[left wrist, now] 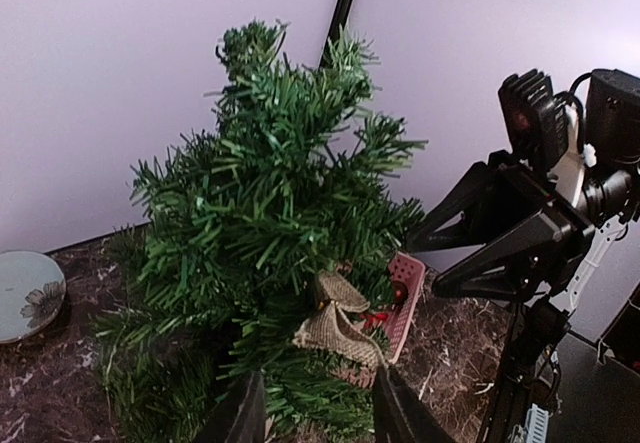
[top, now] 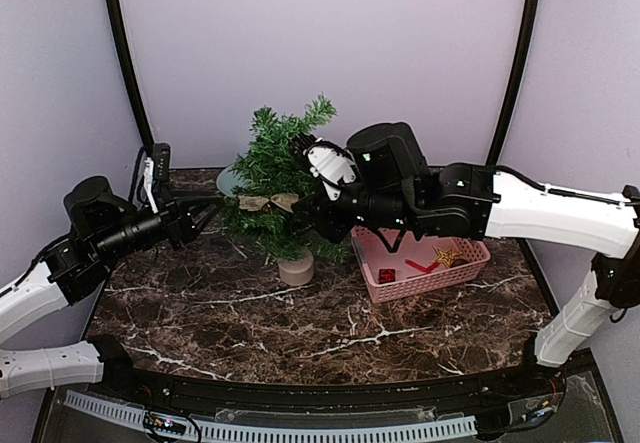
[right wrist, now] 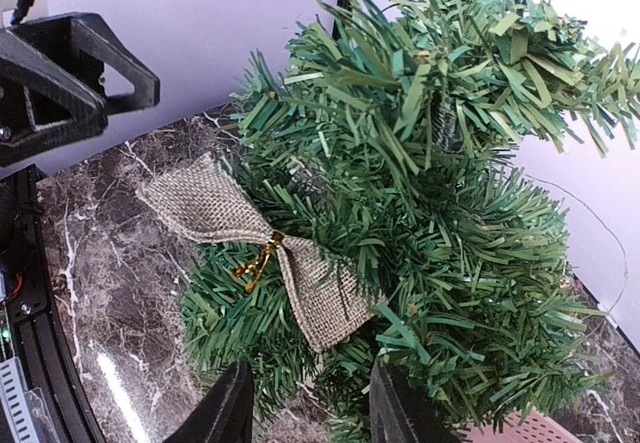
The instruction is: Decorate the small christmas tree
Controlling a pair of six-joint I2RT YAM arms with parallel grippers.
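Decoration partly done: small christmas tree (top: 283, 178) stands beside pink basket (top: 470, 263), burlap bow (top: 268, 202) already on its lower branches, gold star (top: 447, 257) and red pieces left in that basket; left gripper (left wrist: 318, 418) and right gripper (right wrist: 305, 418) flank the tree, jaws parted and empty.

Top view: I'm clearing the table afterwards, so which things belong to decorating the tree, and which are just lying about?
For the job: small christmas tree, burlap bow on it, pink basket holding a gold star and red pieces.
Lying about: pale plate behind the tree.
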